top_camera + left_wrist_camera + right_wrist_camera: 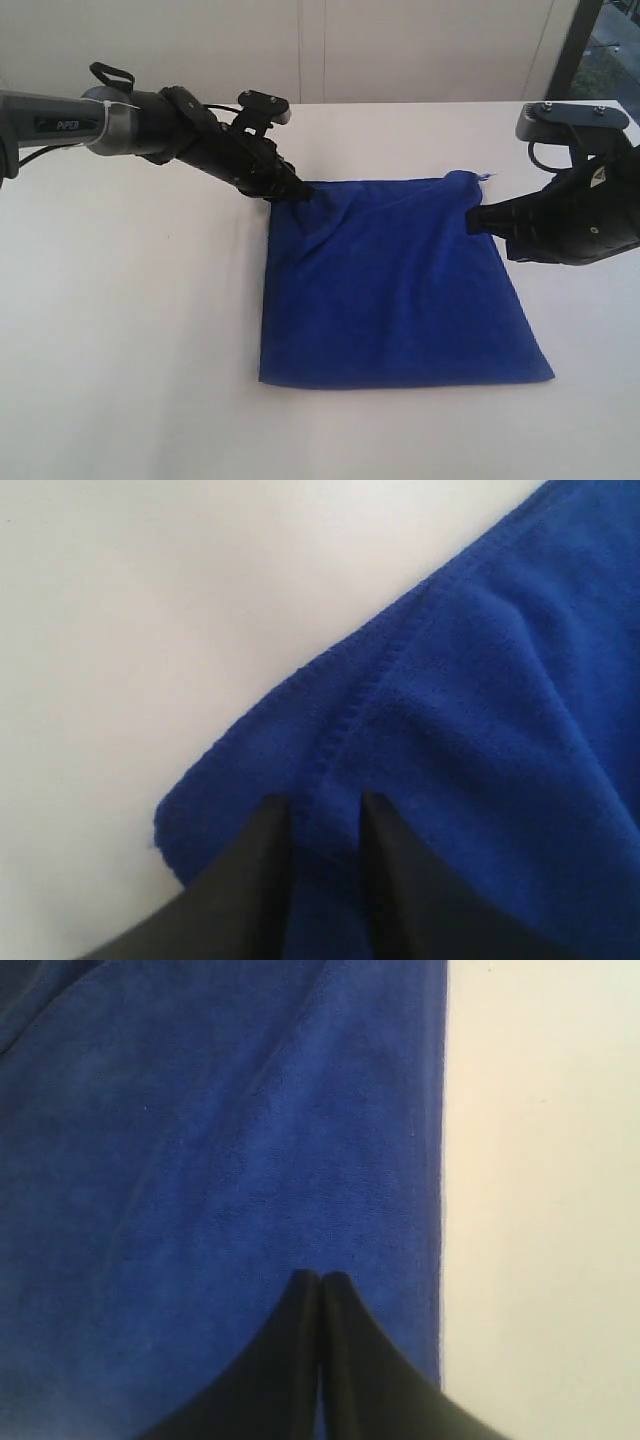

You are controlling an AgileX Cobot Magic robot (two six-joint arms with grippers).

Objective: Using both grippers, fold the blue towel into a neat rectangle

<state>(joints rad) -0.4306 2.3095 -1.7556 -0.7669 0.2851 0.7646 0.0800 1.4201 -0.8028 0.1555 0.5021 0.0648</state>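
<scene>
Bright, even light washes out the white table (pixel 120 330) around the blue towel (pixel 400 290); shadows are faint, and both wrist views are soft and blurred.

A white table (pixel 130 330) bears the blue towel (pixel 400 290).

The blue towel (pixel 400 290) lies spread on the surface (pixel 130 330). The left claw (pixel 297 190) sits at the towel's far left corner, a ridge of cloth between its fingers (pixel 250 880). The right claw (pixel 478 218) hovers shut above the towel, near its right edge.
</scene>
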